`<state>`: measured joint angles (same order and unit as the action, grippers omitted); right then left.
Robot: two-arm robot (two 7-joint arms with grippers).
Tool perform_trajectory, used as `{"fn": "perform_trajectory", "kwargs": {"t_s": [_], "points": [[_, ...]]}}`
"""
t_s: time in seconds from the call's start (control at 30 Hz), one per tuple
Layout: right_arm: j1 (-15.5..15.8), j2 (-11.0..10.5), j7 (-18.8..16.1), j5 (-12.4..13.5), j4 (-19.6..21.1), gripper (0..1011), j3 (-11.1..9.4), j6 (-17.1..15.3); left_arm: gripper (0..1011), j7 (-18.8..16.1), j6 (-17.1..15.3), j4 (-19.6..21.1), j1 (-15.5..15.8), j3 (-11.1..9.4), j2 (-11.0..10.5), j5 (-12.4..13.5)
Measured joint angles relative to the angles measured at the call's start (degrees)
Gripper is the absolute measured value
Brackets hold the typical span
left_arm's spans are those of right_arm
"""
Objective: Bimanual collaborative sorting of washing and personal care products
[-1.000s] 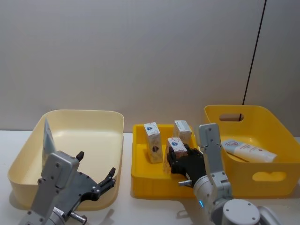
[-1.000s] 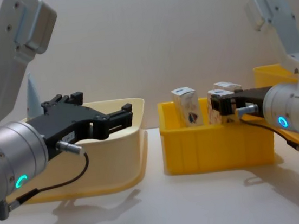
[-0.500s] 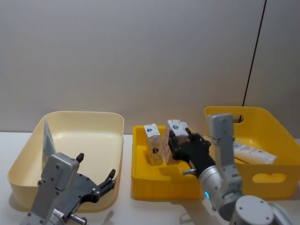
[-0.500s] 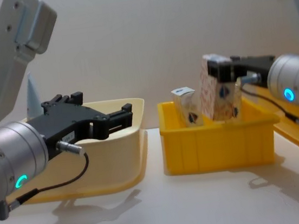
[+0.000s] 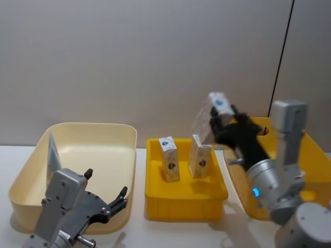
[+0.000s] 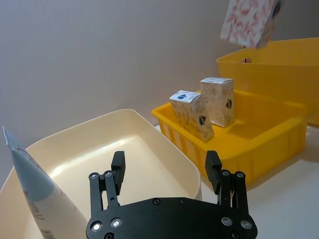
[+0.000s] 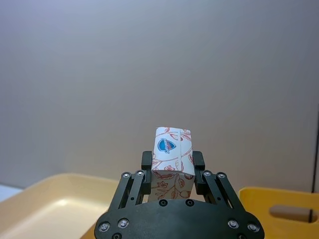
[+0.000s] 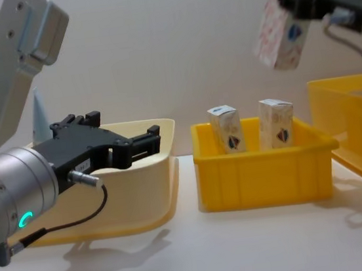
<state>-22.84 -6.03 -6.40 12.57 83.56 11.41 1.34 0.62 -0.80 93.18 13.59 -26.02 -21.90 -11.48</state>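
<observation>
My right gripper [image 5: 223,124] is shut on a white carton [image 5: 209,114] with red-and-blue print and holds it tilted, high in the air over the gap between the small yellow tray [image 5: 181,199] and the big yellow bin [image 5: 315,155]. From the chest the carton [image 8: 280,27] hangs well above both. Two more cartons [image 5: 169,157] [image 5: 199,156] stand upright in the tray. A light-blue tube [image 5: 51,155] leans in the cream bin [image 5: 103,126]. My left gripper [image 5: 105,182] is open at that bin's near right corner, holding nothing.
The three containers stand in a row on the white table: cream bin [image 8: 140,180] left, small tray [image 8: 265,175] middle, yellow bin [image 8: 349,108] right. A grey wall runs behind them. Bare table lies in front of the containers.
My right gripper has lifted the carton out of the small yellow tray, up and to the right toward the big yellow bin. The left arm has not moved.
</observation>
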Motion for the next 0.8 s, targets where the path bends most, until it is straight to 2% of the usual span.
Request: {"fn": "perform_trajectory", "kwargs": {"t_s": [0.17, 0.23, 0.5, 0.6, 0.8], "points": [[0.65, -0.84, -0.2, 1.18, 2.53, 459, -2.77, 1.43, 1000, 0.0, 0.0, 0.0, 0.0, 0.0, 0.0, 0.0], [1.21, -1.46, -0.18, 1.81, 4.12, 459, -4.78, 2.16, 1000, 0.0, 0.0, 0.0, 0.0, 0.0, 0.0, 0.0], [3.02, -2.97, 0.98, 2.51, 7.21, 459, -9.49, 2.7, 1000, 0.0, 0.0, 0.0, 0.0, 0.0, 0.0, 0.0], [3.84, -3.54, 1.5, 2.52, 8.13, 459, -10.96, 2.19, 1000, 0.0, 0.0, 0.0, 0.0, 0.0, 0.0, 0.0], [5.17, -4.39, 2.16, 2.33, 9.15, 459, -12.58, 0.43, 1000, 0.0, 0.0, 0.0, 0.0, 0.0, 0.0, 0.0]]}}
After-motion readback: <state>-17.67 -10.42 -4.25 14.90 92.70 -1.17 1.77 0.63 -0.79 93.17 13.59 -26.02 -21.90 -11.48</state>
